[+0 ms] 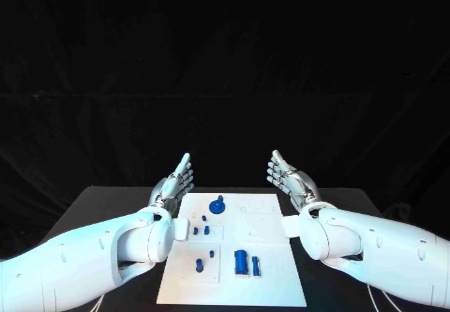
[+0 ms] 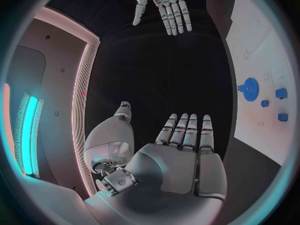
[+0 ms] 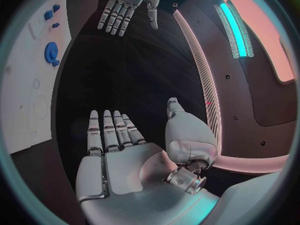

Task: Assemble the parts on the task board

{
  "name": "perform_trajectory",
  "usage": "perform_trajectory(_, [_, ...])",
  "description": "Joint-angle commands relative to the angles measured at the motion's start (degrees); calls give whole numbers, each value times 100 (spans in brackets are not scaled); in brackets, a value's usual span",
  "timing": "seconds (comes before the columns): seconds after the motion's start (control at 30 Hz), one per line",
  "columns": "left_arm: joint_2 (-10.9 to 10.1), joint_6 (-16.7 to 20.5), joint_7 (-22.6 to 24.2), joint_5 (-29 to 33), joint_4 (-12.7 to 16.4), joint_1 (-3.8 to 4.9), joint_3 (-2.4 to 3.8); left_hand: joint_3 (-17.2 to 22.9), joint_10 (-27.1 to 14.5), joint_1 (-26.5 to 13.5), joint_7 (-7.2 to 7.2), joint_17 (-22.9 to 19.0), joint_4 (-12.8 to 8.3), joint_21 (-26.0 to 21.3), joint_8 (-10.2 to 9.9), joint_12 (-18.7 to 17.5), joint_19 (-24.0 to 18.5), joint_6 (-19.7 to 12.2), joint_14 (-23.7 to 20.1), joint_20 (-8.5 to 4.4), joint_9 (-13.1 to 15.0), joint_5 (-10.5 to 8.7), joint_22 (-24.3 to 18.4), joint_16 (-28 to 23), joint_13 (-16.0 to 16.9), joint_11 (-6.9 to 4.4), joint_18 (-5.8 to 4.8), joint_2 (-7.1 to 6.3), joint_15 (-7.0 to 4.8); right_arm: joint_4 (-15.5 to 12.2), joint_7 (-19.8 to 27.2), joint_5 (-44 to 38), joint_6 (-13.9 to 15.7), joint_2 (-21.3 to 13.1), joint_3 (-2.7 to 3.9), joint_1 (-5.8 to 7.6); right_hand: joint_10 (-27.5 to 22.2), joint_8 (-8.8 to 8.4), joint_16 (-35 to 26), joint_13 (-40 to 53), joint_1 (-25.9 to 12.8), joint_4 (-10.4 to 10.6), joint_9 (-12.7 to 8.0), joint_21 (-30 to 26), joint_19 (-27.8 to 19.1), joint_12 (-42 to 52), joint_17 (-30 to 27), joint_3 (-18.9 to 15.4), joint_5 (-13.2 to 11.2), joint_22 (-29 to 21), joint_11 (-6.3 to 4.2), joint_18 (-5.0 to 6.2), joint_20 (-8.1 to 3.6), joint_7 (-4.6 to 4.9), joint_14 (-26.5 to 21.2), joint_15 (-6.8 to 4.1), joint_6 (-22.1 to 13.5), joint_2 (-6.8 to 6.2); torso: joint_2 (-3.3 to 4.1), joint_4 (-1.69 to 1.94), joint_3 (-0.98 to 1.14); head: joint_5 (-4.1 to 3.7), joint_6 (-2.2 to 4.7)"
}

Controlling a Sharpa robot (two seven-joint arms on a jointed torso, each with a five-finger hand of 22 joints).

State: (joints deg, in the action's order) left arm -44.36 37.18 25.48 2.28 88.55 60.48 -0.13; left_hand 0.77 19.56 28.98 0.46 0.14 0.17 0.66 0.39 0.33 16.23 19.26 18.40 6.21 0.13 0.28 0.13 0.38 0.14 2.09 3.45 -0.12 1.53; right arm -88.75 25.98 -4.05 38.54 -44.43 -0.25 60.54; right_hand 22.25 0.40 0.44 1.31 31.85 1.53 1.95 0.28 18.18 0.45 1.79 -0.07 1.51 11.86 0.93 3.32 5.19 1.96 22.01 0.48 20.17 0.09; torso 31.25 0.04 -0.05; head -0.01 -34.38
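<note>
Hands raised, both empty, over a white task board holding blue parts.

You see two hands: your left hand and right hand hover at either side of the board's far end, palms facing each other, fingers straight and held close together, gripping nothing; the board lies in the middle of the black table; on it you can count one blue gear near the far end, three small blue pieces at mid-board, one blue peg, one large blue cylinder and one thinner blue bar just beside it; both forearms overlap the board's side edges.
</note>
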Motion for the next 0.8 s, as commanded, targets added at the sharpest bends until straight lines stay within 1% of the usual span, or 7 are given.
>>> perform_trajectory(0.03, [-27, 670, 421, -223, 121, -25, 13, -77, -606, -894, -46, -14, -17, -66, -39, -33, -500, -594, -567, -195, -13, -28, -13, -38, -14, -209, -345, 12, -153, -112, 377, 400, 550, -24, 23, -34, -685, -40, -44, -131, -983, -153, -195, -28, -560, -45, -179, 7, -151, -366, -93, -332, -519, -196, -679, -48, -623, -9, -6, -4, 5, 1, 0])
perform_trajectory(0.07, [-33, 692, 431, -227, 139, -31, 13, -77, -697, -1029, -46, -14, -17, -66, -39, -33, -575, -683, -652, -621, -13, -28, -13, -38, -14, -209, -345, 12, -153, -121, 381, 405, 558, -26, 25, -38, -790, -40, -44, -131, -1130, -153, -195, -28, -640, -45, -179, 7, -151, -421, -93, -332, -519, -196, -781, -48, -718, -9, -6, -4, 5, 1, 0])
perform_trajectory(0.33, [-33, 694, 431, -228, 140, -32, 13, -77, -1048, -1551, -46, -14, -17, -66, -39, -33, -867, -1030, -983, -621, -13, -28, -13, -38, -14, -209, -345, 12, -153, -121, 381, 405, 558, -26, 25, -38, -1192, -40, -44, -131, -1704, -153, -195, -28, -967, -45, -179, 7, -151, -635, -93, -332, -519, -196, -1177, -48, -1080, -9, -6, -4, 5, 1, 0])
perform_trajectory(0.57, [-33, 694, 431, -228, 140, -32, 13, -77, -1263, -1870, -46, -14, -17, -66, -39, -33, -1042, -1246, -1186, -621, -13, -28, -13, -38, -14, -209, -345, 12, -153, -121, 381, 405, 558, -26, 25, -38, -1439, -40, -44, -131, -2053, -153, -195, -28, -1166, -45, -179, 7, -151, -766, -93, -332, -519, -196, -1420, -48, -1302, -9, -6, -4, 5, 1, 0])
perform_trajectory(0.6, [-33, 694, 431, -228, 140, -32, 13, -77, -1311, -1935, -46, -14, -17, -66, -39, -33, -1075, -1289, -1231, -621, -13, -28, -13, -38, -14, -209, -345, 12, -153, -121, 381, 405, 558, -26, 25, -38, -1488, -40, -44, -131, -2127, -153, -195, -28, -1207, -45, -179, 7, -151, -1186, -93, -332, -519, -196, -1470, -48, -1352, -9, -6, -4, 5, 1, 0])
perform_trajectory(0.8, [-33, 694, 431, -228, 140, -32, 13, -77, -1426, -2132, -46, -14, -17, -66, -39, -33, -1180, -1417, -1348, -621, -13, -28, -13, -38, -14, -209, -345, 12, -153, -121, 381, 405, 558, -26, 25, -38, -1635, -40, -44, -131, -2339, -153, -195, -28, -1322, -45, -179, 7, -151, -1186, -93, -332, -519, -196, -1617, -48, -1486, -9, -6, -4, 5, 1, 0])
